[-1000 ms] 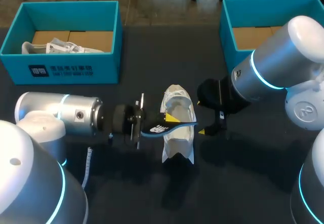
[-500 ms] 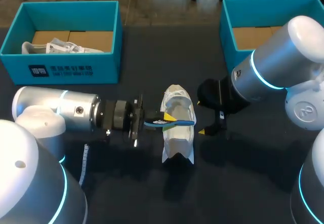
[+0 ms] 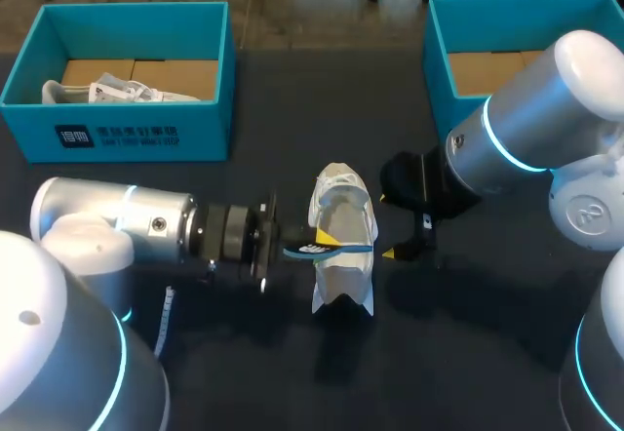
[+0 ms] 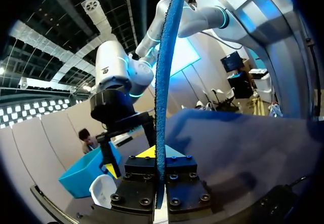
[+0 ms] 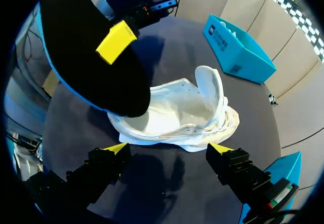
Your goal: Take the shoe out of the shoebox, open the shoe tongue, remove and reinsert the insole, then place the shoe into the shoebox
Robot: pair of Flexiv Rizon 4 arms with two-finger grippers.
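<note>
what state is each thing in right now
left hand: shut on the insole
insole: out of the shoe, held on edge above its opening
shoe: upright on the table, tongue open
right hand: open, beside the shoe
left shoebox: open, another shoe inside
right shoebox: open, no shoe visible inside

the dark table carries two open teal boxes along its far edge: the left shoebox at the far left corner and the right shoebox at the far right corner. a white shoe stands sole down about midway across, well apart from both boxes. a thin pale cable on the left arm shows toward the near left corner.
</note>
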